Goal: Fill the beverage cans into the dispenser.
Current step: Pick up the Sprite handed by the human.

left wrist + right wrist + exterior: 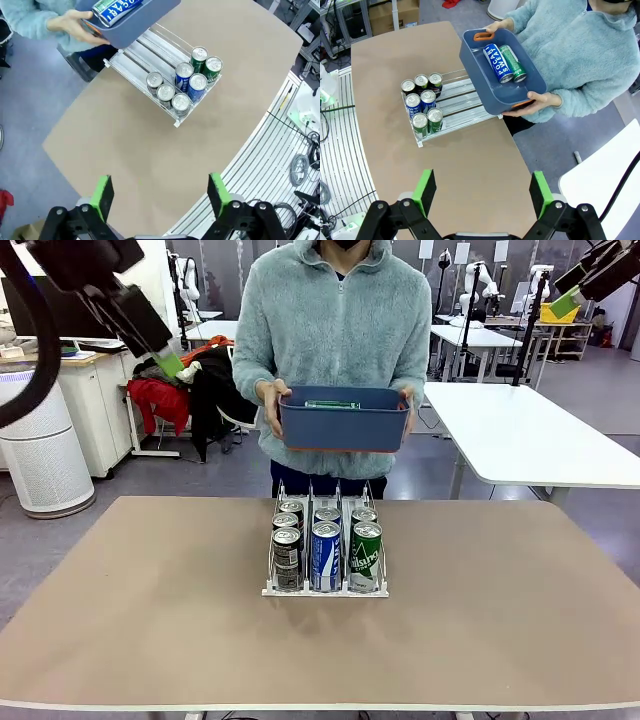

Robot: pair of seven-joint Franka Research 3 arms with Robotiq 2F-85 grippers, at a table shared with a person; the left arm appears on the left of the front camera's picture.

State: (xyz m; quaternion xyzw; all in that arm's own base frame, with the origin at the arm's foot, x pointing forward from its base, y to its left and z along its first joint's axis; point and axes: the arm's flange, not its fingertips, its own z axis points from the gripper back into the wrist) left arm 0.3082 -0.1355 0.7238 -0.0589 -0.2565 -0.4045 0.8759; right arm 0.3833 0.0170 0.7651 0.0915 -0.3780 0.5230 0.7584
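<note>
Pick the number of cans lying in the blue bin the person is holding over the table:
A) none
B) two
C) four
B: the right wrist view looks down into the blue bin and shows just two cans lying side by side in it, a blue-and-white can and a green can.
</note>
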